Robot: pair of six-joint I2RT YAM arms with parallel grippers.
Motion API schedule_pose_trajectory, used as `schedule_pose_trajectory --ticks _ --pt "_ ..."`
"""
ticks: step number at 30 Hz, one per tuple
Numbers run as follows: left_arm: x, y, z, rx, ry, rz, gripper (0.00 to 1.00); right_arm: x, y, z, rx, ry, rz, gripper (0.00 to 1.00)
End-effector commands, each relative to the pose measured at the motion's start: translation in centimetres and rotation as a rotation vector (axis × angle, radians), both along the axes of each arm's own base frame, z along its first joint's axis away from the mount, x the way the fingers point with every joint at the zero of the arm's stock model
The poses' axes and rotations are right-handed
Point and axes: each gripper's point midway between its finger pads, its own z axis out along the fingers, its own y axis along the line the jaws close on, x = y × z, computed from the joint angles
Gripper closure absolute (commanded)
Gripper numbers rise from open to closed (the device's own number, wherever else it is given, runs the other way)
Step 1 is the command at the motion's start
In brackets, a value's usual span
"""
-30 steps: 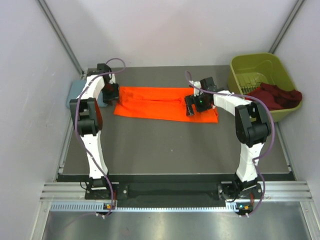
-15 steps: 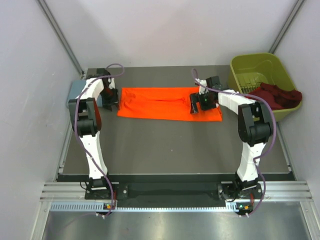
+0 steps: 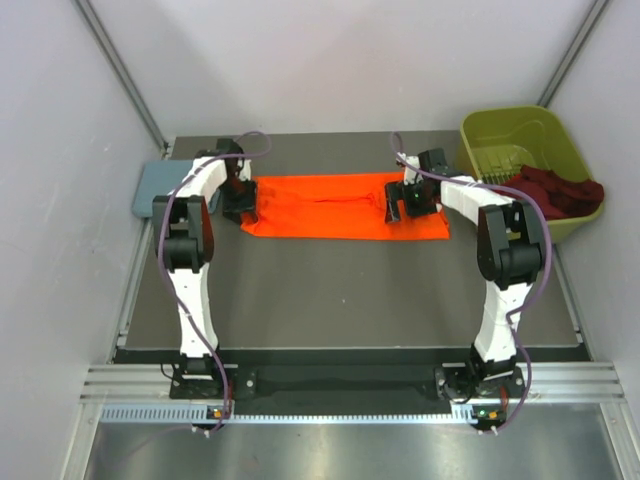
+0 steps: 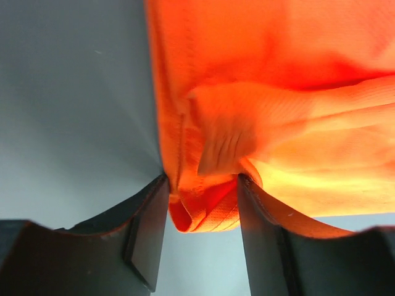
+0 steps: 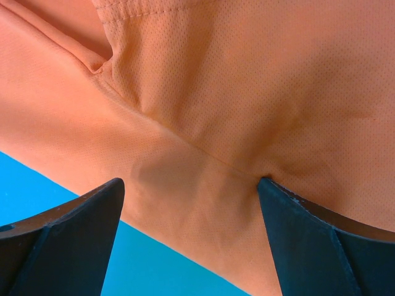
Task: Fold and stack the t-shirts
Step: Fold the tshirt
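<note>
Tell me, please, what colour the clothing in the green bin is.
Dark maroon; the clothing shows best in the top external view.

A dark grey desk (image 3: 340,290) fills the middle of the top view. An olive-green plastic basket (image 3: 515,130) sits at its upper right corner, close to the white wall (image 3: 330,60). At the upper left, a flat grey-blue pad (image 3: 155,190) lies at the desk's edge. A ribbed metal rail (image 3: 340,412) runs along the bottom.
</note>
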Motion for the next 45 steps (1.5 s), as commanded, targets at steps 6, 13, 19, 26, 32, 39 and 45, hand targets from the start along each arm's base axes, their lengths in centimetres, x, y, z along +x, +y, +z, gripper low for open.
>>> schedule_pose_trajectory --ticks 6,13,19,26,32,39,45 --pt "-0.8 -0.4 3.1 -0.034 -0.04 0.018 0.44 0.6 -0.5 -0.2 -0.01 -0.015 -0.016 0.1" --pt "-2.2 -0.9 1.2 -0.075 0.039 0.002 0.91 0.8 -0.1 0.0 -0.015 -0.027 -0.006 0.09" --pt "-5.3 -1.9 0.9 -0.138 0.108 -0.005 1.0 2.2 0.2 0.8 -0.023 -0.063 -0.01 0.09" --pt "-10.8 -3.5 3.0 -0.218 0.17 -0.016 1.0 5.6 0.4 1.6 -0.004 -0.109 -0.036 0.09" --pt "-15.0 -5.8 3.7 -0.244 0.202 -0.086 1.0 9.1 1.8 0.4 0.047 -0.107 -0.026 0.09" --pt "-19.6 -10.2 5.0 -0.26 0.194 -0.265 1.0 13.8 4.1 2.0 0.171 -0.17 -0.08 0.09" --pt "-21.7 -10.8 4.8 -0.241 0.197 -0.3 1.0 14.7 5.2 3.2 0.202 -0.2 -0.07 0.09"
